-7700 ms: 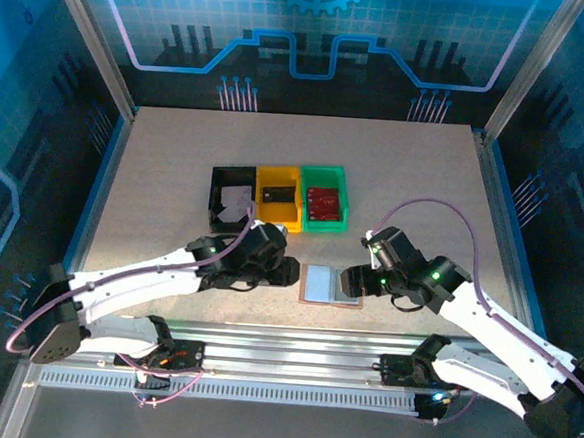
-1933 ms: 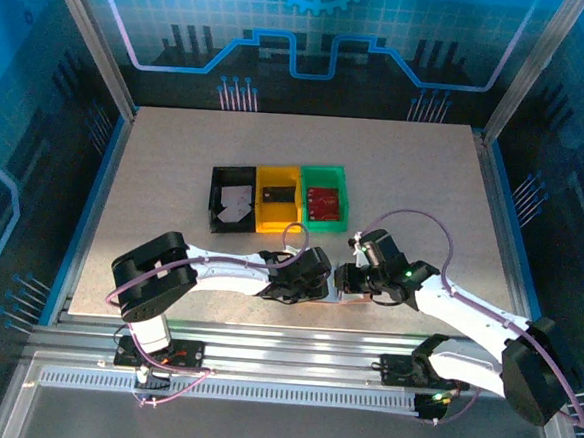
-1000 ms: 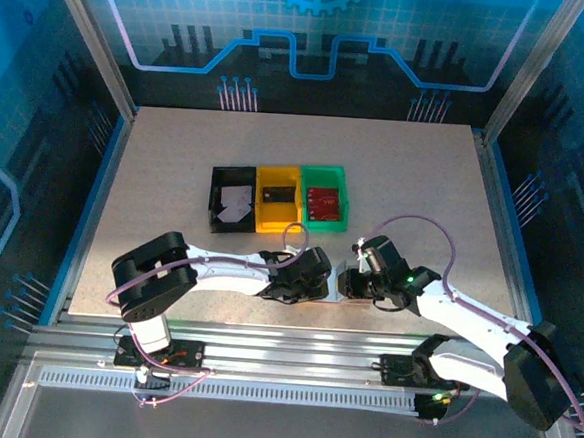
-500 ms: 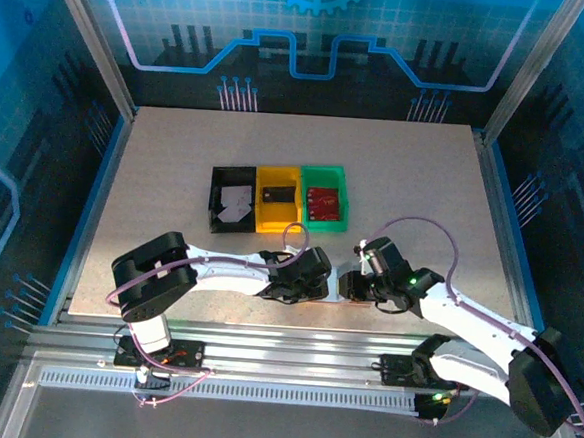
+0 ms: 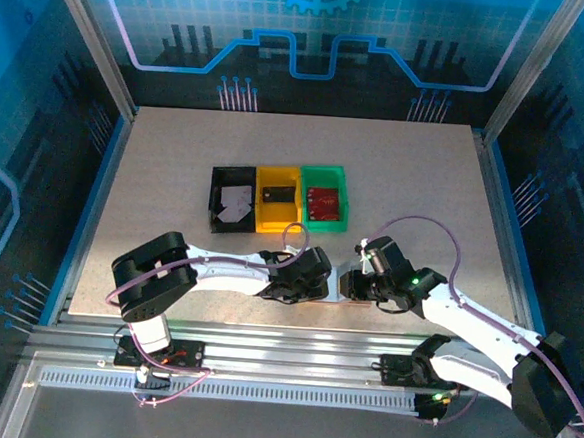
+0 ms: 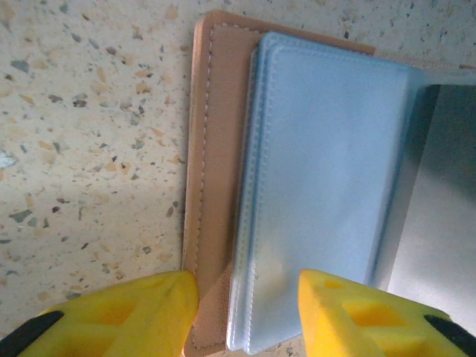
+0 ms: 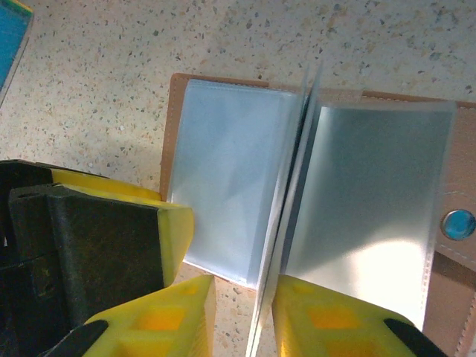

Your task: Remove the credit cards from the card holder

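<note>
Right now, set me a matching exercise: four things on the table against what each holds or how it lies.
Things:
1. black tray
2. yellow tray
3. green tray
4. card holder

States:
A. holds a red card
B. lies spread open
C. holds a white card
D. holds a dark card

Pairs: 1-C, 2-D, 3-A, 4-B
</note>
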